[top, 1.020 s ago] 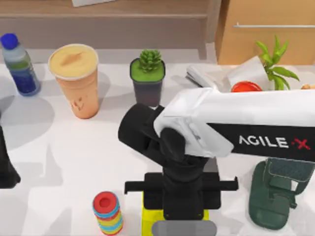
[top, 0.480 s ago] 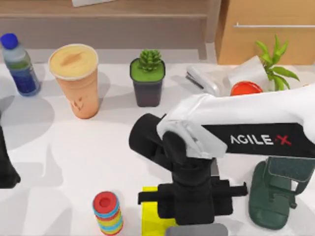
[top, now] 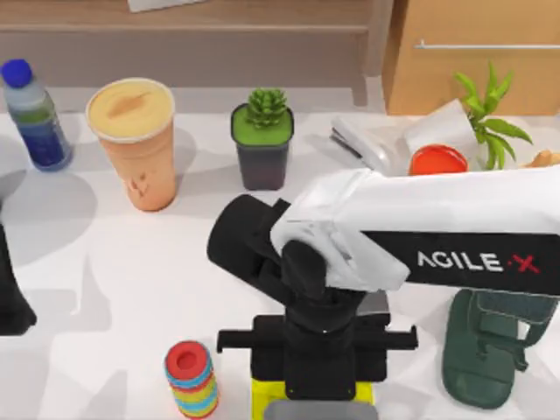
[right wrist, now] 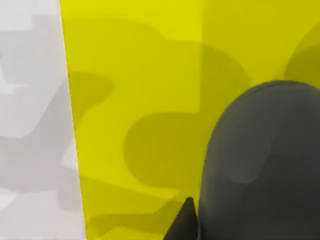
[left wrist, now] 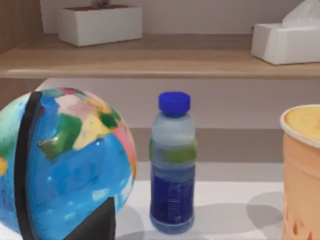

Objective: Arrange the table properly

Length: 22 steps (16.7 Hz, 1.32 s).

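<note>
The smooth, plain white table [top: 131,289] spreads under everything, running from the tan wooden shelf [top: 184,35] at the back to the near edge. Take the small dark square pot with its spiky green succulent [top: 262,144] as the marker. To its left stands a tall tapered orange cup [top: 133,144] with a creamy flat top, and further left a clear plastic water bottle [top: 33,114] with a blue cap and a dark blue label. To the pot's right lie a white folded object [top: 363,144], a round red lid [top: 437,160] and a leafy green plant [top: 488,114].

The right arm [top: 437,236], glossy white shell with black wrist parts, reaches across in front of the pot. Its gripper [top: 315,385] hangs over a flat yellow square mat [top: 259,394] near the front edge; I cannot tell how its fingers stand. In the right wrist view the mat [right wrist: 150,100] is a matte, shadowed sheet with a rounded dark grey object [right wrist: 265,165] on it.

Left of the mat rises a stack of ridged coloured rings [top: 191,378] capped in red. A dark green rubbery sandal [top: 481,354] lies to the mat's right.

The left arm [top: 10,297] sits far left of the pot; its gripper's fingers cannot be made out. Its wrist view faces a glossy globe [left wrist: 65,165] beside the bottle [left wrist: 172,165].
</note>
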Each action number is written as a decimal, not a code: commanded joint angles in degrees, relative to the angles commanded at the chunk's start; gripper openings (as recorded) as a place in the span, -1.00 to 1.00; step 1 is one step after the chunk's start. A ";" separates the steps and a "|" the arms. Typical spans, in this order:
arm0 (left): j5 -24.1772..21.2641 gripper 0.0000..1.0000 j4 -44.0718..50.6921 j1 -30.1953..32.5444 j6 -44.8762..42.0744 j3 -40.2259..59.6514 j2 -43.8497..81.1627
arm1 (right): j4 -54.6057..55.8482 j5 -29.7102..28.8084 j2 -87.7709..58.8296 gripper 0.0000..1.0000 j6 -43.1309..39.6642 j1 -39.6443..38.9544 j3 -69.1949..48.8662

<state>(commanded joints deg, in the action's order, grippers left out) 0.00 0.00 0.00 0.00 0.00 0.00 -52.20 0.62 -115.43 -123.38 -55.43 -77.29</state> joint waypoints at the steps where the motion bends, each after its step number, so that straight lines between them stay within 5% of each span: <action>1: 0.00 1.00 0.00 0.00 0.00 0.00 0.00 | 0.00 0.00 0.00 -1.00 0.00 0.00 0.00; 3: 0.00 1.00 0.00 0.00 0.00 0.00 0.00 | 0.00 0.00 0.00 -1.00 0.00 0.00 0.00; 16: 0.00 1.00 0.00 0.00 0.00 0.00 0.00 | 0.00 0.00 0.00 0.96 0.00 0.00 0.00; 22: 0.00 1.00 0.00 0.00 0.00 0.00 0.00 | 0.00 0.00 0.00 1.00 0.00 0.00 0.00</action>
<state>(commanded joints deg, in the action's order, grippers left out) 0.00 0.00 0.00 0.00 0.00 0.00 -52.20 0.62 -115.43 -123.38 -55.43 -77.29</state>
